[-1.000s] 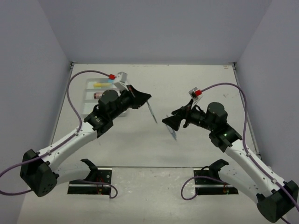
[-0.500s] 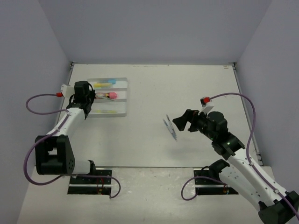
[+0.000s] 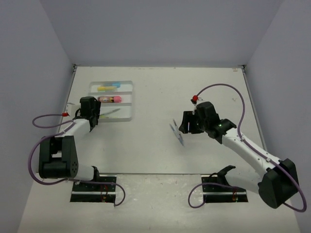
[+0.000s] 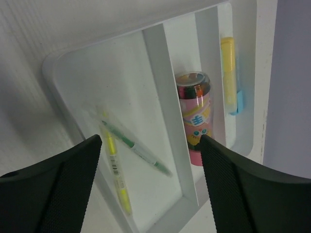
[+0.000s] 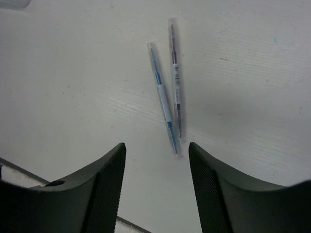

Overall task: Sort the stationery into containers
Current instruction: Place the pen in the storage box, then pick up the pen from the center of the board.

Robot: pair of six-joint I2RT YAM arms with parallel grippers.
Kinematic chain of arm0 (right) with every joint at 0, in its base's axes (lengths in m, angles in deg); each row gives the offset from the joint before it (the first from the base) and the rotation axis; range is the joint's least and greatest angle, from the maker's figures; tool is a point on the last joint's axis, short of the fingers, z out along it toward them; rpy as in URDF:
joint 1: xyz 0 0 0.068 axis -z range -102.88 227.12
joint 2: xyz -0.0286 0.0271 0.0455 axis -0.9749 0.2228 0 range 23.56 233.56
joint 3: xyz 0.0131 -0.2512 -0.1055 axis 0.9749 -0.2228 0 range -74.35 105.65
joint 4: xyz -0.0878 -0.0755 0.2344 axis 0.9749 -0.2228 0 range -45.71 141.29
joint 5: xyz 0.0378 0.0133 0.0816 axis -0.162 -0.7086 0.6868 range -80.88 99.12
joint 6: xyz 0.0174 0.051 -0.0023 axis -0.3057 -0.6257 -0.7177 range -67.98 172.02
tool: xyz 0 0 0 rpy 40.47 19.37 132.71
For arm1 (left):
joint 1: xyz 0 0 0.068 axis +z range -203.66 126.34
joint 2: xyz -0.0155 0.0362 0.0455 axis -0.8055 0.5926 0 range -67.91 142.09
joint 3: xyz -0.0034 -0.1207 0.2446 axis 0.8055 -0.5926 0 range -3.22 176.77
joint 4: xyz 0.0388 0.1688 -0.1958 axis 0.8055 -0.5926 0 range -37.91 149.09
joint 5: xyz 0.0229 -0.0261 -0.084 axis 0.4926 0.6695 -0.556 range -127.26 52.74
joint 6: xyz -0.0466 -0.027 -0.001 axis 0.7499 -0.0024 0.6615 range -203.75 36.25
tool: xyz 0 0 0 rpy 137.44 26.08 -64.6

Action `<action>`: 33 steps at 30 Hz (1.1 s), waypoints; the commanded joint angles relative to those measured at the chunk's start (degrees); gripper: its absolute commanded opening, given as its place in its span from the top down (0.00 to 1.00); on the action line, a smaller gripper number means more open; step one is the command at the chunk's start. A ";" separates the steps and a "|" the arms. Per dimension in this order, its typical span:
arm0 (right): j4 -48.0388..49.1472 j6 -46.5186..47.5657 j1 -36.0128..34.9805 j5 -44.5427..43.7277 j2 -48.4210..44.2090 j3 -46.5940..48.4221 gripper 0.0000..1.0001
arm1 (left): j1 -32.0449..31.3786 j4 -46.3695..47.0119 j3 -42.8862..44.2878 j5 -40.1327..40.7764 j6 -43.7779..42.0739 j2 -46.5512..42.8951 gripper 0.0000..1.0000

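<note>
The translucent three-compartment tray [image 3: 131,101] lies at the back left. In the left wrist view its near compartment [image 4: 97,87] holds a yellow pen [image 4: 115,167] and a pale green pen [image 4: 136,148]. The middle one holds a pink-and-brown can-shaped container, the far one a yellow marker and a light blue one [image 4: 228,68]. My left gripper [image 4: 150,145] is open and empty above the tray's near end [image 3: 94,118]. A light blue pen [image 5: 163,99] and a grey pen [image 5: 176,77] lie side by side on the table [image 3: 178,132]. My right gripper [image 5: 157,145] is open and empty just above them [image 3: 186,126].
The white table [image 3: 160,155] is walled on three sides. The arm bases [image 3: 92,187] and purple cables sit at the near edge. Nothing else stands between the tray and the two loose pens.
</note>
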 commanded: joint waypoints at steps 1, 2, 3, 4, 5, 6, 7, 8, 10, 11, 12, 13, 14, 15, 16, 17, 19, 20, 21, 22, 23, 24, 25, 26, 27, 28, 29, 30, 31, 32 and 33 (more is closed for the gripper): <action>-7.13 3.23 -1.81 -6.40 9.40 7.18 0.46 | 0.65 3.51 -0.22 -1.81 -0.60 -3.54 0.12; -7.62 3.64 -2.22 -7.71 11.05 7.97 0.47 | 0.65 4.47 -0.36 -2.45 -1.44 -5.26 0.09; -7.87 3.81 -2.31 -8.30 14.42 9.78 0.53 | 0.65 5.14 -0.45 -4.01 -3.58 -6.26 0.07; -7.68 4.27 -2.32 -8.54 16.37 10.69 0.59 | 0.65 5.83 -0.50 -5.61 -5.06 -7.63 0.03; -7.55 4.71 -2.34 -8.70 18.34 11.63 0.64 | 0.65 6.31 -0.43 -7.31 -6.71 -9.07 0.00; -7.61 5.08 -2.40 -8.77 20.52 12.79 0.69 | 0.65 6.32 -0.07 -9.25 -8.83 -10.65 0.00; -7.91 5.42 -2.45 -8.49 22.67 13.82 0.71 | 0.69 5.99 0.32 -11.17 -10.87 -12.08 0.00; -8.16 5.74 -2.55 -8.25 24.78 14.77 0.72 | 0.73 5.75 0.65 -13.31 -12.92 -13.46 0.00; -8.18 6.02 -2.81 -8.37 27.86 16.21 0.72 | 0.73 5.70 0.92 -18.29 -16.82 -15.98 0.00; -8.03 6.08 -2.87 -8.42 28.95 16.63 0.72 | 0.70 5.62 0.95 -20.59 -18.33 -16.91 0.00; -7.81 6.19 -2.93 -8.43 30.23 16.91 0.72 | 0.65 5.62 0.95 -22.92 -19.66 -17.64 0.00; -7.71 6.28 -2.93 -8.43 31.10 16.92 0.72 | 0.65 5.53 0.96 -23.01 -19.71 -18.16 0.00; -7.43 6.28 -2.93 -8.24 32.22 17.25 0.72 | 0.60 5.48 0.86 -25.67 -20.83 -18.80 0.00; -7.17 6.28 -2.93 -8.08 33.28 17.53 0.72 | 0.56 5.47 0.73 -27.98 -21.88 -19.39 0.00; -7.22 6.30 -2.93 -8.03 34.03 17.74 0.72 | 0.56 5.61 0.45 -28.30 -22.37 -19.75 0.00; -7.84 6.38 -2.93 -7.81 34.87 18.76 0.73 | 0.57 5.63 0.04 -29.68 -22.93 -20.11 0.00; -8.80 6.49 -2.93 -7.93 36.35 19.78 0.73 | 0.56 5.97 -0.95 -30.83 -23.68 -21.50 0.00; -9.16 6.64 -2.93 -8.09 37.50 20.57 0.73 | 0.56 5.94 -1.29 -31.83 -24.28 -21.93 0.00; -9.97 6.69 -2.93 -8.19 38.72 21.38 0.73 | 0.56 5.79 -1.60 -32.65 -24.84 -22.74 0.00; -10.84 6.77 -2.93 -8.25 39.99 22.20 0.73 | 0.56 5.60 -1.87 -33.36 -25.36 -23.50 0.00; -11.77 6.89 -2.93 -8.25 41.33 23.01 0.74 | 0.56 5.37 -2.10 -33.95 -25.83 -24.20 0.00; -12.68 7.12 -2.93 -8.03 42.30 23.77 0.75 | 0.59 5.28 -2.30 -34.61 -26.34 -24.76 0.00; -13.58 7.35 -2.93 -7.79 43.25 24.52 0.77 | 0.63 5.20 -2.50 -35.28 -26.85 -25.32 0.00; -14.08 7.59 -2.93 -7.78 44.78 25.02 0.81 | 0.59 5.23 -2.62 -35.71 -27.74 -25.65 0.00; -14.44 7.79 -2.87 -7.91 46.09 25.48 0.85 | 0.53 5.59 -2.81 -36.17 -28.67 -25.72 0.00; -14.82 7.95 -2.76 -8.07 47.12 25.96 0.88 | 0.47 6.13 -3.08 -36.70 -29.53 -25.66 0.00; -15.33 8.12 -2.67 -8.07 47.81 26.39 0.88 | 0.47 6.14 -3.00 -37.39 -30.39 -25.41 0.00; -15.70 7.87 -2.63 -9.24 47.72 26.80 0.92 | 0.47 6.62 -2.83 -39.62 -31.42 -24.54 0.00; -16.05 7.59 -2.58 -10.48 47.55 27.20 0.96 | 0.44 7.13 -2.65 -41.92 -32.44 -23.64 0.00; -16.02 6.99 -2.55 -12.16 46.13 27.40 0.98 | -0.64 8.02 -2.68 -43.96 -32.74 -22.90 0.00; -15.99 6.38 -2.52 -13.84 44.70 27.59 0.99 | -1.71 8.90 -2.71 -46.00 -33.03 -22.17 0.00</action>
